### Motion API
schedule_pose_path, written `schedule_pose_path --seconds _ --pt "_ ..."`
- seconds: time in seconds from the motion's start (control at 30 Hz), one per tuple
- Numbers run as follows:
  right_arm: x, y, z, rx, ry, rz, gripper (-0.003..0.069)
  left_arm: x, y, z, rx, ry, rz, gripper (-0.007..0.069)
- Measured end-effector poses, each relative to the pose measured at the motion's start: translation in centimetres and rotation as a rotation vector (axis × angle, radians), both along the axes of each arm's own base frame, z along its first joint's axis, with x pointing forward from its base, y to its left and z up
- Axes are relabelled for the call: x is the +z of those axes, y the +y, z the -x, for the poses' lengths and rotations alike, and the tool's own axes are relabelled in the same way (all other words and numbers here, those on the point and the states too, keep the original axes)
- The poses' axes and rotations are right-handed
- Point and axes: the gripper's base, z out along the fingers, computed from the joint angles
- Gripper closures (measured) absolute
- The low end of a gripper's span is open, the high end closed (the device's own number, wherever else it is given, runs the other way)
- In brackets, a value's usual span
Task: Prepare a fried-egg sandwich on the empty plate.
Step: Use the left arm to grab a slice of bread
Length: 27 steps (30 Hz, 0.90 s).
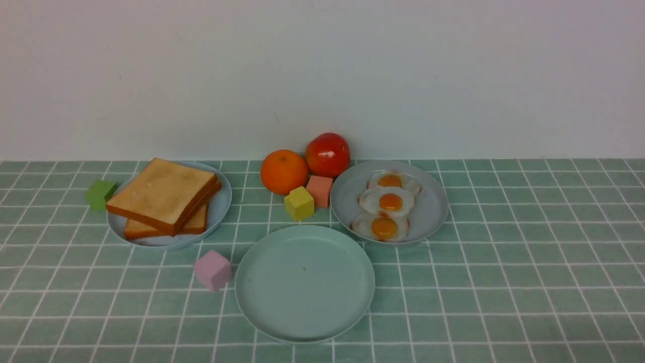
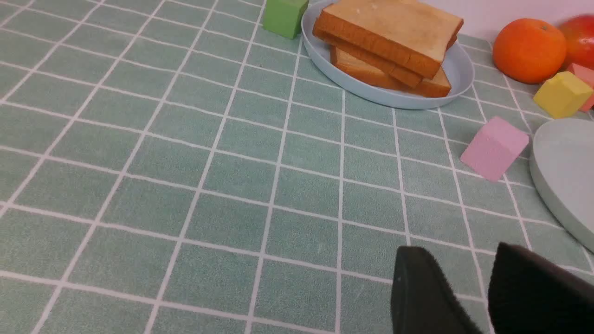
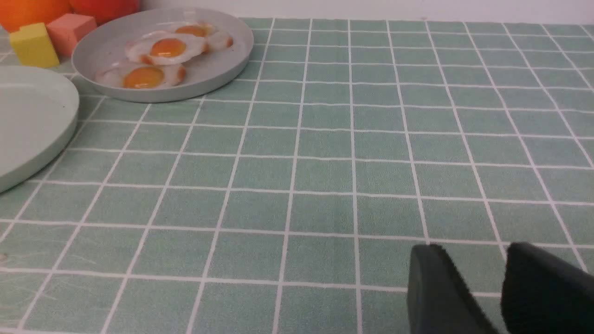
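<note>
Since no part of the sandwich is built yet, the empty plate (image 1: 302, 292) lies bare at the near centre of the tiled table (image 1: 504, 282), probably so that either arm can reach it. The ingredients flank it on the far side. The toast slices (image 1: 161, 194) are stacked on the light-blue plate (image 1: 221, 206) to the left, on the left arm's side. The fried eggs (image 1: 390, 201) lie in a row on the blue-grey plate (image 1: 428, 212) to the right, on the right arm's side. That split suggests one arm is meant for bread and the other for egg.

Neither arm shows in the front view. In its wrist view, the left gripper (image 2: 471, 278) hangs low over bare cloth, jaws slightly parted with nothing between them. The right gripper (image 3: 485, 278) does the same on the other side of the table.

By count there are three plates, three eggs, and what looks like three slices of toast. One orange (image 1: 283, 171) and one tomato (image 1: 327, 154) sit at the far centre. Four cubes are scattered around, probably as clutter: green (image 1: 101, 194), yellow (image 1: 299, 203), salmon (image 1: 319, 190) and pink (image 1: 212, 270).
</note>
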Motion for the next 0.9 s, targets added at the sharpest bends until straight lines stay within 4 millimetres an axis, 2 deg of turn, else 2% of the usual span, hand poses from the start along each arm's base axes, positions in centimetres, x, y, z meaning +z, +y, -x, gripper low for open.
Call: schedule_pose_path --seconds 0.7,0.77,0.9 --pt "0.0 0.0 0.0 0.000 0.000 0.000 0.0420 0.3 0.0 -0.1 0.002 -0.030 0.000 0.0386" --pt "0.0 0.0 0.0 0.000 0.000 0.000 0.0420 0.8 -0.1 -0.2 0.011 -0.094 0.064 0.0386" --pt "0.0 0.0 0.0 0.000 0.000 0.000 0.0420 2.2 -0.2 -0.4 0.057 -0.245 0.428 0.0386"
